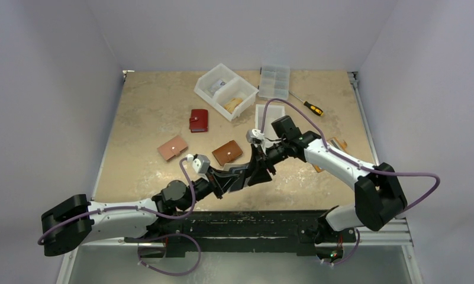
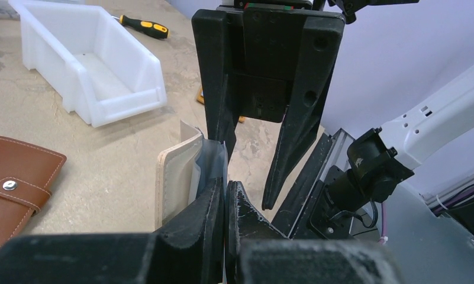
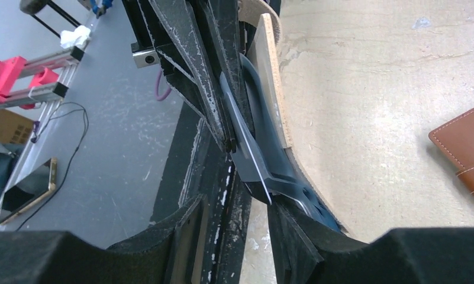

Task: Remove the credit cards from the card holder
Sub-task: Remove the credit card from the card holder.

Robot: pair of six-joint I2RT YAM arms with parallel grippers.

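One stone-coloured table under everything. At its far side, a white bin. Nearer, three closed wallets: a red wallet, a pink wallet, a brown wallet. Over the near middle, a beige card holder, on edge, clenched in the left fingers. From above, the right fingers released and apart, astride the clear pockets of the holder. Inside, a dark credit card, one end sticking out toward the right fingers.

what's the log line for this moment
left gripper: shut on card holder, held up | right gripper: open around dark card | step: card not yet out
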